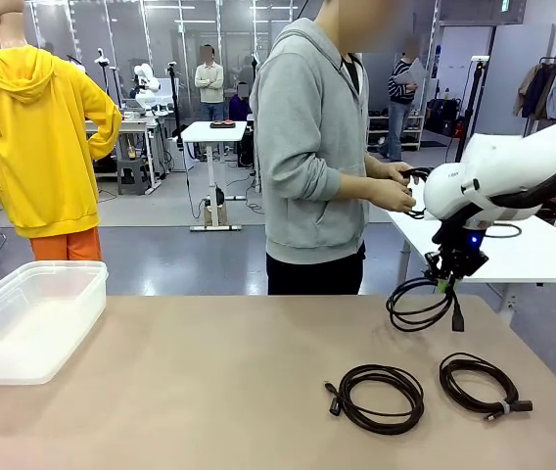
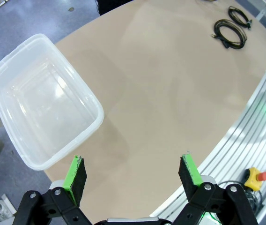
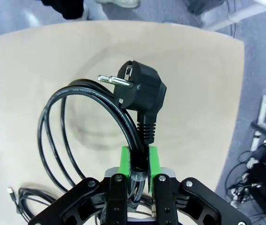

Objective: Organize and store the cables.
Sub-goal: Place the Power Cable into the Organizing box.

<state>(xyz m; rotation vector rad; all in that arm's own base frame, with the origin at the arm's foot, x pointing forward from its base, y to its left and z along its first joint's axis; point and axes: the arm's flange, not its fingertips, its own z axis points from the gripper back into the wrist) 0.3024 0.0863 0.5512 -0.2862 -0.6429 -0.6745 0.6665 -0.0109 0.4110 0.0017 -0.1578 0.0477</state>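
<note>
My right fingers [image 3: 125,160] are clamped on a coiled power cable [image 3: 77,117] just below its plug, above the desk [image 1: 209,392]. My left fingers [image 2: 75,172] stand apart beside the bin [image 2: 11,70]. Untied loops may sag, unwind or snag its rim.

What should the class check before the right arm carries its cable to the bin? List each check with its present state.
1. Grip: right end effector shut on the cable just below its plug: ok.
2. Cable's loops hang clear above the table: ok.
3. Loops tied together: cannot tell.
4. Bin empty, open on top: ok.
5. Left end effector open near the bin, out of the route: cannot tell.
6. Person's hands raised, off the table: ok.
</note>
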